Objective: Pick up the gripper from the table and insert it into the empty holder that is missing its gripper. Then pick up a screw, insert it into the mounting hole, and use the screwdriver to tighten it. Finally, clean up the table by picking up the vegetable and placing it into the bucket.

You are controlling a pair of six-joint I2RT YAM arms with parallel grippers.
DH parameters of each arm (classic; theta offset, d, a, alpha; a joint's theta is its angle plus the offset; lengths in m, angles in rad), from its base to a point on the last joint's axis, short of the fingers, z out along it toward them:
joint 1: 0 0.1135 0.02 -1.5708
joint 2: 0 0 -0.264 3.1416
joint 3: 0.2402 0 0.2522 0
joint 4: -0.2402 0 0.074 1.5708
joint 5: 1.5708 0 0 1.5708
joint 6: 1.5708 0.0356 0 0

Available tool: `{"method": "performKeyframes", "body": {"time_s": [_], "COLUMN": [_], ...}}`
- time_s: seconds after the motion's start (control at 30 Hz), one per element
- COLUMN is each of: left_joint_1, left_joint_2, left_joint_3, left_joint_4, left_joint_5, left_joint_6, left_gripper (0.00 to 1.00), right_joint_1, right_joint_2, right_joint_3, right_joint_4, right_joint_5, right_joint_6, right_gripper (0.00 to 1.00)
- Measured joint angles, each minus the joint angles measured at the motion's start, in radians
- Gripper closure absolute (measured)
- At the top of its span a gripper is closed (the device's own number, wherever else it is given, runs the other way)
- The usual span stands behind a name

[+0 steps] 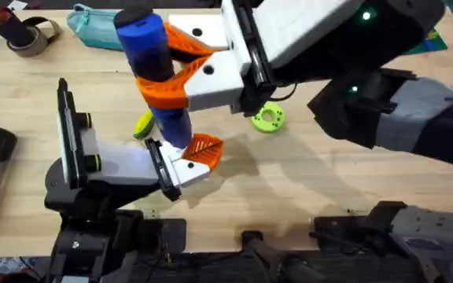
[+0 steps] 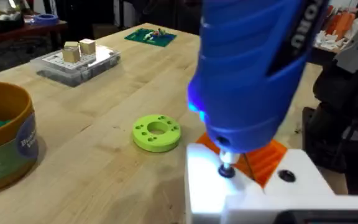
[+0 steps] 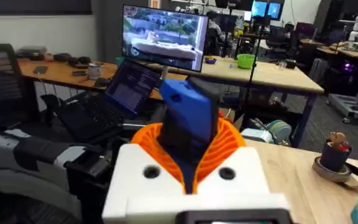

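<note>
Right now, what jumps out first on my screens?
The blue screwdriver dominates, upright mid-table, clamped in the right gripper by its orange jaws. Its bit presses down on the white holder, where the orange ribbed gripper already sits. Beside it, a green disc lies on the table.

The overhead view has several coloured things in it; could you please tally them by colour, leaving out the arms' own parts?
Blue: 1, the screwdriver
Green: 2, the disc and the mat
Yellow-green: 1, the vegetable
Teal: 1, the pouch
Total: 5
</note>
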Motion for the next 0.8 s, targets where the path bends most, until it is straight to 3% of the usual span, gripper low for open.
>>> {"method": "performKeyframes", "body": {"time_s": [0.37, 0.5, 0.73, 0.77, 0.8], "left_joint_1": [0.000, 0.000, 0.000, 0.000, 0.000], "left_joint_2": [0.000, 0.000, 0.000, 0.000, 0.000], "left_joint_3": [0.000, 0.000, 0.000, 0.000, 0.000], "left_joint_4": [0.000, 0.000, 0.000, 0.000, 0.000], "left_joint_5": [-0.001, 0.000, -0.001, -0.001, -0.001], "left_joint_6": [0.000, 0.000, 0.000, 0.001, 0.001], "left_gripper": [0.987, 0.987, 0.987, 0.987, 0.987], "right_joint_1": [0.000, -0.006, -0.035, -0.041, -0.061], "right_joint_2": [0.008, 0.014, 0.017, 0.016, 0.014], "right_joint_3": [0.000, 0.058, 0.321, 0.360, 0.467], "right_joint_4": [0.059, -0.014, -0.373, -0.457, -0.772], "right_joint_5": [-0.001, -0.009, -0.030, -0.033, -0.025], "right_joint_6": [0.025, 0.058, 0.017, -0.012, -0.127], "right_gripper": [0.958, 0.959, 0.959, 0.958, 0.958]}}
